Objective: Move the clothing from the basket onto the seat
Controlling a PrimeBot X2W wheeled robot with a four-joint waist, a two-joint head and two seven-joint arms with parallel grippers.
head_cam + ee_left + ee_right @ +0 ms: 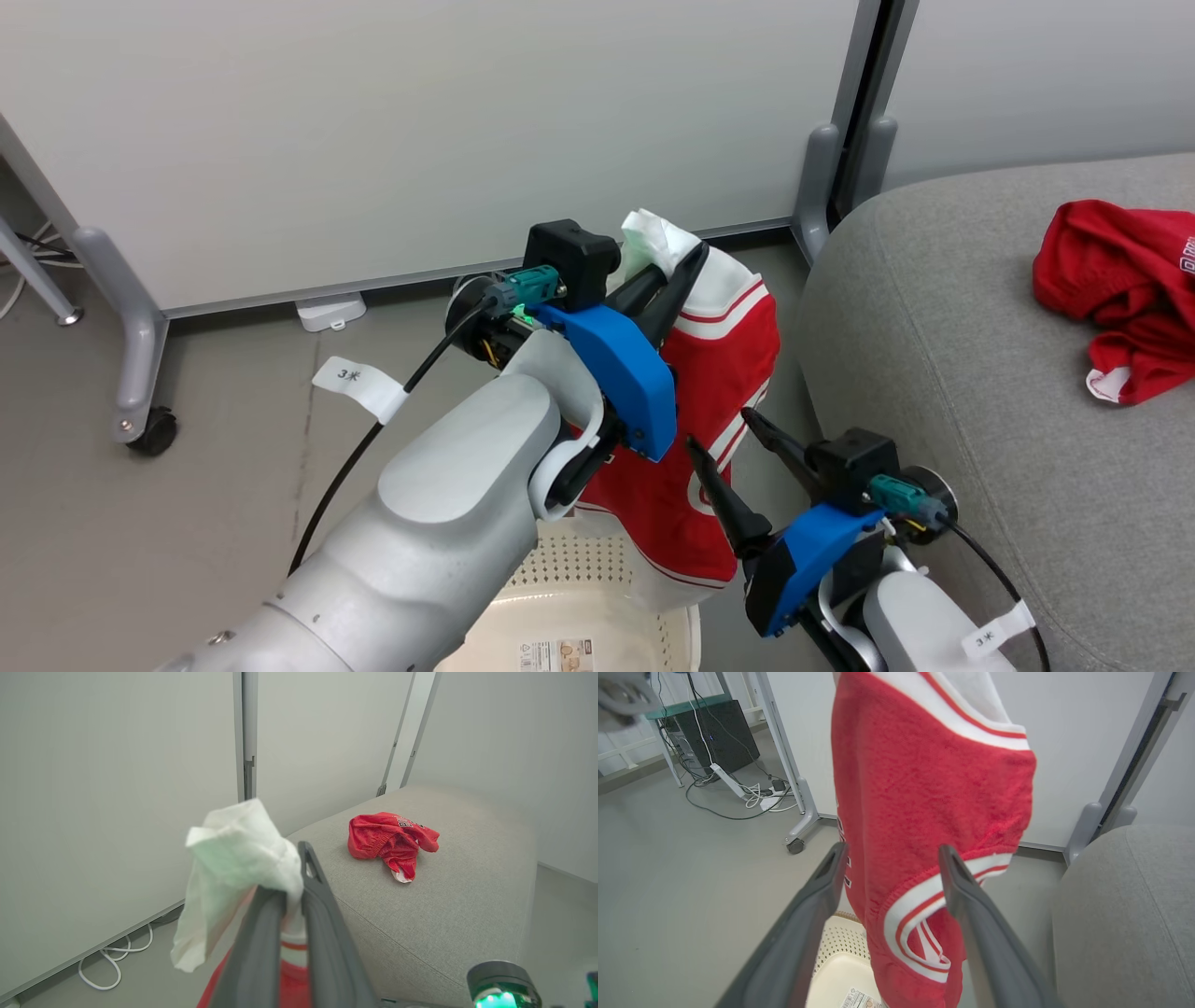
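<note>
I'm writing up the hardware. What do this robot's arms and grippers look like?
Both arms have smooth pale grey forearms. The left gripper and right gripper each have two long, dark, tapering fingers on a bright blue mount, topped by a black box with a teal plug. A black cable runs from each, carrying a white tag marked with a 3.

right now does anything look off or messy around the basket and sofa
Nothing spilled or damaged. The red garment lies crumpled in a heap on the seat rather than flat. The striped garment hangs over the basket, pinched by just a white corner in the left gripper, a slim hold.
</note>
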